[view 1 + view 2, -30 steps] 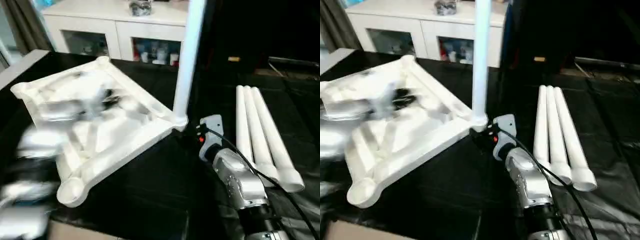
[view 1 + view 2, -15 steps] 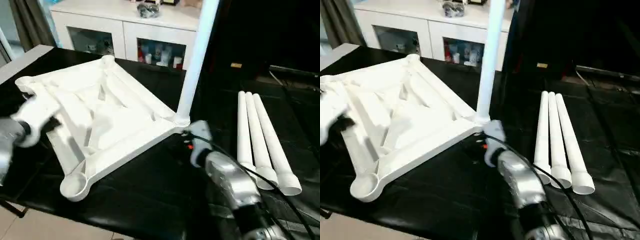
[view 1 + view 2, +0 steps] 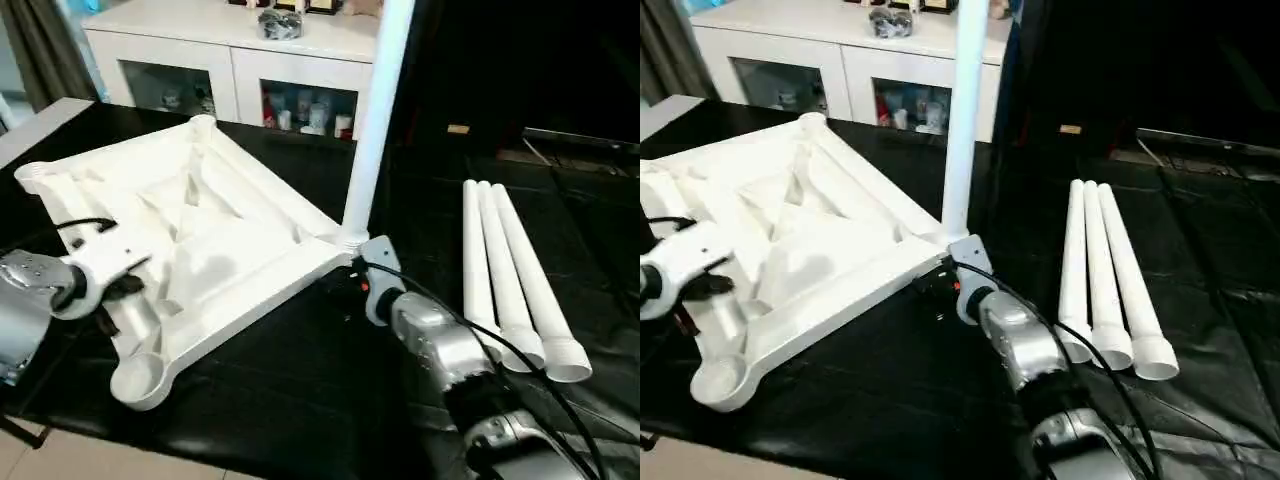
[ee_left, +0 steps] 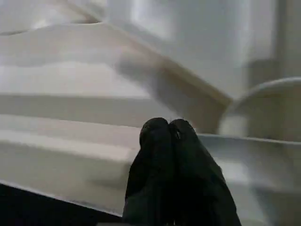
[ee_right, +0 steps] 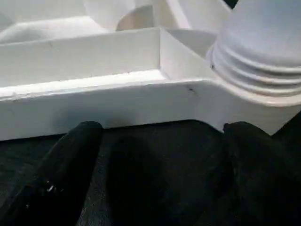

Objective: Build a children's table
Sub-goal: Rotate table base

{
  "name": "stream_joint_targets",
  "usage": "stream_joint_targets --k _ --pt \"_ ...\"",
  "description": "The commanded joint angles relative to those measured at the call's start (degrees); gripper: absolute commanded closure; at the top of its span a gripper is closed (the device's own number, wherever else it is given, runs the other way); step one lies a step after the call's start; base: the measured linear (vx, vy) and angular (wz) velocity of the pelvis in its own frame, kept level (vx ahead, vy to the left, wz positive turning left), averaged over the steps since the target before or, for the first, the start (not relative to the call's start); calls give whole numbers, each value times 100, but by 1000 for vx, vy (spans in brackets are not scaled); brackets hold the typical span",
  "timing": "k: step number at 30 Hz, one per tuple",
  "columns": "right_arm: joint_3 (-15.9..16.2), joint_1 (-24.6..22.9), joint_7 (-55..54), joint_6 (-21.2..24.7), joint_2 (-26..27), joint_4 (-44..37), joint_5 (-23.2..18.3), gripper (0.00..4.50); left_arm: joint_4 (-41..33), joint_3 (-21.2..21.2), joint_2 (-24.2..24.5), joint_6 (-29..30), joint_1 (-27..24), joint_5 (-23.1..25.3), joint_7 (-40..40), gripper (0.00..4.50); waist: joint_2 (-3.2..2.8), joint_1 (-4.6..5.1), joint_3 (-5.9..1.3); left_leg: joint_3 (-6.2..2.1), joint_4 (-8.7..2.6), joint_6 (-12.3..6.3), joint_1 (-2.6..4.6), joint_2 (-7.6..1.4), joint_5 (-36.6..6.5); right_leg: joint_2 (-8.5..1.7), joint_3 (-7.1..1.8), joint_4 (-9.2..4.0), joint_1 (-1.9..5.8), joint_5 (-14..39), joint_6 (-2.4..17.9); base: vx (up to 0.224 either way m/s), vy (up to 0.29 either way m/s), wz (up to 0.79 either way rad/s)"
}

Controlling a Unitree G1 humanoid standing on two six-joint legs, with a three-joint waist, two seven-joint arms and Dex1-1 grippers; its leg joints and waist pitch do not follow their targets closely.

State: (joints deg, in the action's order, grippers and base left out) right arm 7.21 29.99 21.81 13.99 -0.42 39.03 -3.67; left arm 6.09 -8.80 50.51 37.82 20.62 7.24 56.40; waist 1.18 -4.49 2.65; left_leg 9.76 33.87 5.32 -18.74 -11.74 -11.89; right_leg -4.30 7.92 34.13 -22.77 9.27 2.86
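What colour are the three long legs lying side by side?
White. The three long round plastic legs lie on black sheeting, clearest in the left eye view.

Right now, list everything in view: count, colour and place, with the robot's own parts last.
table top: one, white, upside down on the black surface, ribbed underside up.
fitted leg: one, white, upright in the top's corner socket nearest the right gripper.
loose legs: three, white, side by side on the surface to the right.
black surface: one, under everything.
cabinet: one, white, glass doors, behind.
left gripper: one, black fingers, shut, at the top's near-left edge.
right gripper: one, black fingers, open, below the fitted leg's socket.
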Motion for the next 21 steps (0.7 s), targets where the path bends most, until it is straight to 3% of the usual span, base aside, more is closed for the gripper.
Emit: stream_joint_targets --k 1,3,8,14,18,19,21 --pt "-41 229 -125 -129 17 239 80 0 -184 -411 -234 126 -154 -414 438 445 -168 9 -277 -103 -462 148 38 -187 -1577 -507 -435 -474 243 2321 723 0 0 0" --pt "-80 313 -178 -191 43 347 61 0 -339 -430 -363 77 -128 -634 571 445 -152 -19 -282 -89 -457 157 55 -179 -1541 -494 -461 -448 229 2151 778 0 0 0" --pt "-227 524 -282 -459 111 676 70 0 -416 -523 -656 199 -47 -862 804 445 -129 -8 -308 -80 -462 152 12 -158 -1374 -467 -498 -382 260 1846 833 0 0 0" --pt "-252 652 -280 -678 90 899 43 0 -193 -467 -1268 122 148 -1028 663 445 -128 -8 -311 -56 -442 78 5 -146 -1229 -465 -498 -431 272 2055 732 0 0 0" --pt "-321 626 -287 -746 -1 851 72 0 395 -336 -1967 -196 497 -1069 48 445 -128 -40 -315 -39 -425 70 47 -131 -1328 -437 -492 -459 238 2031 731 0 0 0" --pt "-365 606 -289 -760 -53 824 74 0 659 -345 -2120 -433 615 -981 -171 445 -149 -51 -313 -44 -430 56 42 -133 -1357 -431 -494 -451 235 1988 741 0 0 0" --pt "-424 550 -306 -752 -154 725 71 0 987 -364 -2304 -745 759 -883 -387 445 -120 -45 -322 -63 -439 27 0 -123 -1363 -429 -474 -461 279 2088 653 0 0 0"
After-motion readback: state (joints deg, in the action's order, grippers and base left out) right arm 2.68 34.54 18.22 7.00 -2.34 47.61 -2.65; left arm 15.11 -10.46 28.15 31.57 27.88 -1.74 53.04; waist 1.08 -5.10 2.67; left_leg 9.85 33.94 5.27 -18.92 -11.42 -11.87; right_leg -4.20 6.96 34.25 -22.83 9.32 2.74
